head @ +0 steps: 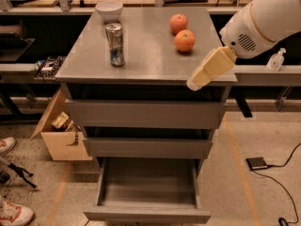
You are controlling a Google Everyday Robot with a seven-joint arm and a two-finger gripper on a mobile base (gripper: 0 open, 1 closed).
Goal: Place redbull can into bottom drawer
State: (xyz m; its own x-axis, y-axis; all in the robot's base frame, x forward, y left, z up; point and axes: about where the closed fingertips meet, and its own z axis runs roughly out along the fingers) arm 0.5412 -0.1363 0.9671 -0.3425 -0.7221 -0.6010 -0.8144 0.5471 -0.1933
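The redbull can (114, 44) stands upright on the left part of the grey cabinet top (146, 65). The bottom drawer (147, 190) is pulled open and holds nothing. My arm comes in from the upper right. My gripper (207, 71), cream-coloured, hangs over the cabinet top's right front corner, well to the right of the can and apart from it.
A white bowl (109, 9) sits at the back left of the top. Two oranges (182, 32) lie at the back right. An open cardboard box (59, 131) stands on the floor to the left. A small black device with a cable (258, 163) lies on the floor right.
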